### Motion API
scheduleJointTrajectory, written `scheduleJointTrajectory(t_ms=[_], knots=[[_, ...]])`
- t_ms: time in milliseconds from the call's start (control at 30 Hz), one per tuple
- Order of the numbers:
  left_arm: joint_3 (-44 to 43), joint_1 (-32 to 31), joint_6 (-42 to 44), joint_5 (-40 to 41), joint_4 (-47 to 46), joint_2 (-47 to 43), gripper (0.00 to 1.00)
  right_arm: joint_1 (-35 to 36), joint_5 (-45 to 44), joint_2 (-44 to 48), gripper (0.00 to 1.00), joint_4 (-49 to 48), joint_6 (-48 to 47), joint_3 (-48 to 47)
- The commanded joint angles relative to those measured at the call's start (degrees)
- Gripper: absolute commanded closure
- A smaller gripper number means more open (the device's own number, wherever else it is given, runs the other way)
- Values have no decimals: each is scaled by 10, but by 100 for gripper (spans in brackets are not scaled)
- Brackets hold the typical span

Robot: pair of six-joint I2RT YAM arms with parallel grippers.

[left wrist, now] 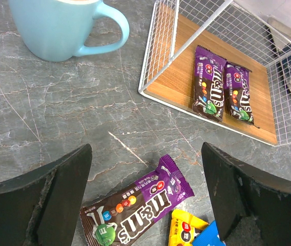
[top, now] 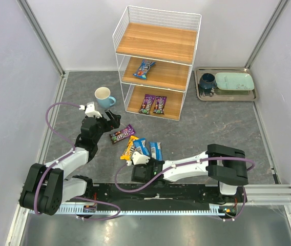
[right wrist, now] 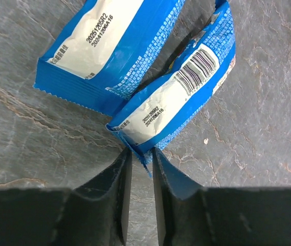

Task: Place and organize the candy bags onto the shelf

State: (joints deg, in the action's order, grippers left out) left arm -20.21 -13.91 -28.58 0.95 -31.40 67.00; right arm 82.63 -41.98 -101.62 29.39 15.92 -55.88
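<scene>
Jaws of right gripper (right wrist: 141, 160) pinch crimped end of blue candy bag (right wrist: 179, 100) lying on grey table (right wrist: 248, 154); left gripper (left wrist: 146, 149) gapes wide above purple M&M's bag (left wrist: 138, 207), near shelf (left wrist: 176, 87).

The left arm (top: 66, 161) stretches forward with its elbow bent, its end effector (left wrist: 145, 148) angled downward, jaws spread wide. The right arm (top: 186, 168) lies low, folded leftward across the front, its end effector (right wrist: 140, 154) narrowed to a slit, fingertips pinching the corner of a blue candy bag (right wrist: 176, 102).
</scene>
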Motion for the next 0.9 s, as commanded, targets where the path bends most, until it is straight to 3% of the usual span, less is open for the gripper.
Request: scheduleJointTrajectory(t_ms=[0,133,167,467,733,867], knots=[[-7,-2,-13,-3,-17,1,6,-2,-25,-5,75,-4,26,-19],[-7,-2,-13,-3,-17,-1,6,-2,-38,17,99,-6,43,-16],[-7,-2,-14,-3,-18,-1,6,-3,-42,24,100,-8,51,-15],[-7,-2,-14,-4,-16,-1,6,-4,-65,181,100,-86,116,48],[-7,-2,-15,-5,-19,-1,6,-20,-50,407,100,-289,227,204],[-7,-1,-15,-6,-18,-1,6,-37,-4,458,100,-397,281,275]])
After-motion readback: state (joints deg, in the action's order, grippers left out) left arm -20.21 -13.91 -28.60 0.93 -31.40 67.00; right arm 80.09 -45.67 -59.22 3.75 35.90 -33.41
